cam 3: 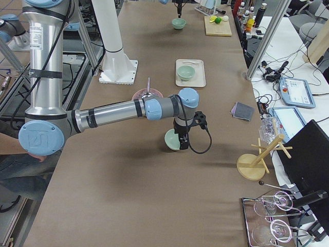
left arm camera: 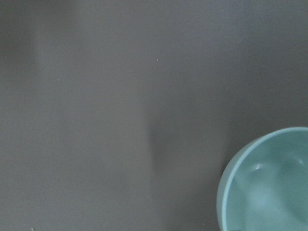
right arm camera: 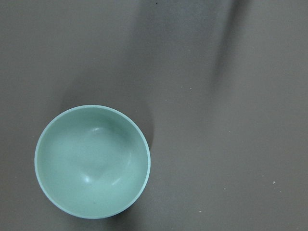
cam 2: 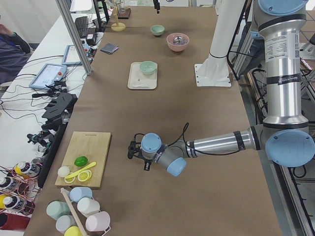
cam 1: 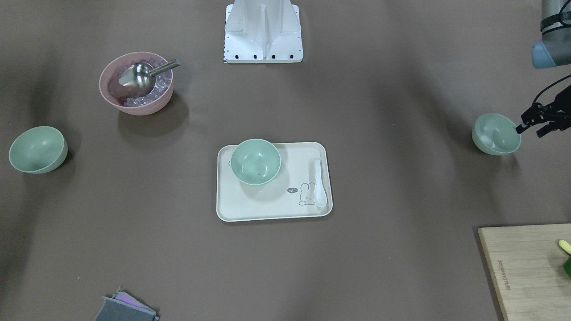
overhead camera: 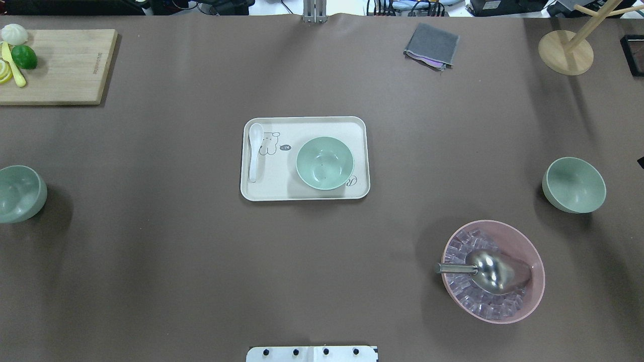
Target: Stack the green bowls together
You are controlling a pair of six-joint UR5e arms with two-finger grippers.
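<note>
- We log a brown counter (overhead camera: 151, 261), with a board (overhead camera: 60, 65) at its far left corner.
- The central tray (overhead camera: 307, 122) holds the tray bowl (overhead camera: 324, 163), green and empty, and a spoon (overhead camera: 255, 151).
- The left bowl (cam 1: 495, 133) and right bowl (overhead camera: 573, 184), both green and empty, sit at those edges.
- The pink bowl (overhead camera: 536, 251) holds ice and a scoop (overhead camera: 495, 271).
- The left gripper (cam 1: 530, 132) gapes empty beside the left bowl.
- The right gripper (cam 3: 180, 143) is over the right bowl; it is wide open.

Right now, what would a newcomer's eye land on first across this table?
Three matching green bowls spread wide: the middle bowl on a cream tray at centre, the left bowl at the table's left edge, the right bowl far right. Next, the pink bowl of ice with a metal scoop, near the right bowl. The left claw hangs at the left bowl's rim.
</note>
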